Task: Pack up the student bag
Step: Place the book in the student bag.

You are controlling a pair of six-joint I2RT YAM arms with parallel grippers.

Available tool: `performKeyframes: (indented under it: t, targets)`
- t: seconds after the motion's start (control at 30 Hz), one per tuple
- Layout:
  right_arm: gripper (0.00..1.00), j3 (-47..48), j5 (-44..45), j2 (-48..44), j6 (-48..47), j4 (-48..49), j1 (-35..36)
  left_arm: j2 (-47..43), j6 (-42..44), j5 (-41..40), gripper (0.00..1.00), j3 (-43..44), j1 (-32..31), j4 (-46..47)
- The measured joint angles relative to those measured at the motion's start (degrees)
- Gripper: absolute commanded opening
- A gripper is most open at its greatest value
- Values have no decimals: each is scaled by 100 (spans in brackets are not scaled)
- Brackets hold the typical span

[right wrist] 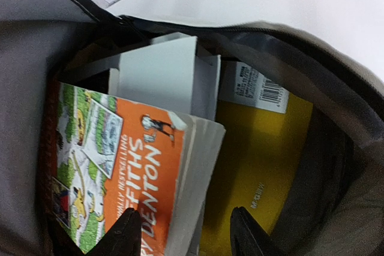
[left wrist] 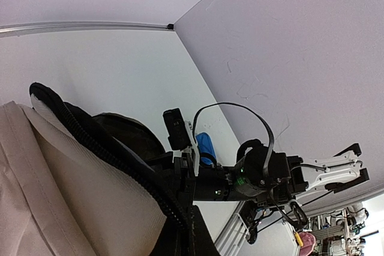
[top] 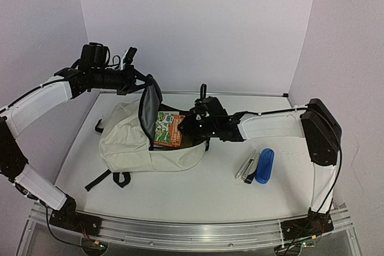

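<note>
Hovering at the bag (top: 129,139) mouth mid-table, right gripper (right wrist: 187,232) half-spread astride the book (right wrist: 120,166) page edge, its long axis running leftward and down into the bag; left gripper (top: 139,80) clamped on the flap (top: 150,103), holding it up.

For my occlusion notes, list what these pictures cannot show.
Title of orange book: right wrist view, cut by bottom edge and right gripper.
Nature of silver items beside blue case: top view, too small.
Grip of left gripper on student bag: left wrist view, lost at bottom edge.
</note>
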Motion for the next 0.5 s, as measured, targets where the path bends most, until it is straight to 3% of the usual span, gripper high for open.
performKeyframes:
  t: [0.37, 0.5]
  targets:
    - [25, 160, -560, 133, -117, 73, 0, -4, 53, -14, 0, 0, 0, -22]
    - [23, 380, -933, 360, -100, 312, -6, -4, 56, -3, 0, 0, 0, -22]
